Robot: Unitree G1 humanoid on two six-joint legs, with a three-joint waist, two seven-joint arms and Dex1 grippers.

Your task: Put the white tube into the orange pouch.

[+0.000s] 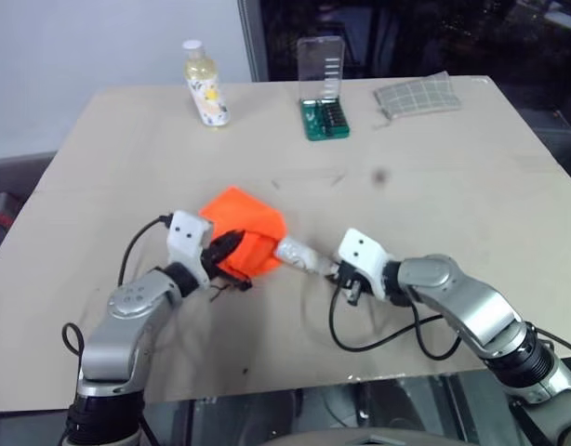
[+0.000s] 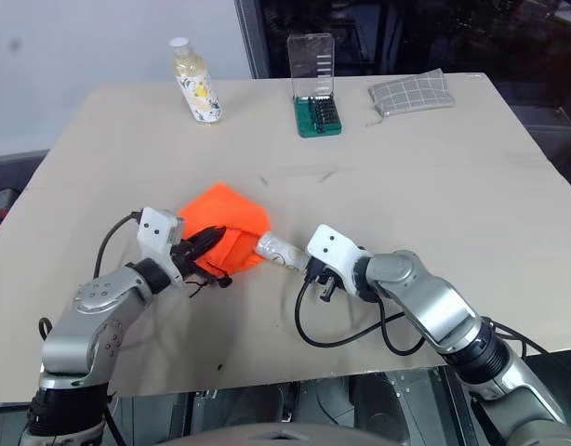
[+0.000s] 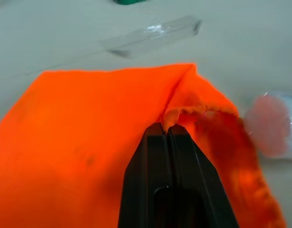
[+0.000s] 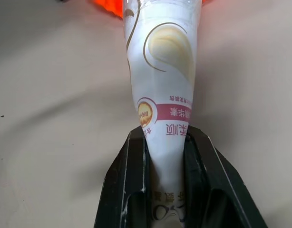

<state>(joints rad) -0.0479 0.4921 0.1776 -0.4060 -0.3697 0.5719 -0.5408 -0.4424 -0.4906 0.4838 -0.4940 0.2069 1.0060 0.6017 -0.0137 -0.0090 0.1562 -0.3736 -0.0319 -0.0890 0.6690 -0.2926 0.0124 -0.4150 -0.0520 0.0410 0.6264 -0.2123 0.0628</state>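
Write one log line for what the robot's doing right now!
left tool: shut on orange pouch rim | right tool: shut on white tube | tube at pouch mouth, not yet inside

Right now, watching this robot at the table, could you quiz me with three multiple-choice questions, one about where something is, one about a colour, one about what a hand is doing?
1. Where does the bottle of yellowish liquid stand?
A. far side of the table, towards the robot's left
B. beside the orange pouch
C. on the checked cloth

2. What colour is the base of the open bit case?
A. red
B. green
C. blue

3. What is the right gripper doing?
A. hanging open
B. pinching the orange pouch
C. clamping the white tube's flat end

Answers: 1 A, it stands near the far edge. 2 B, the tray is green. 3 C, the white tube sits between its fingers, aimed at the orange pouch, whose edge the left gripper pinches.
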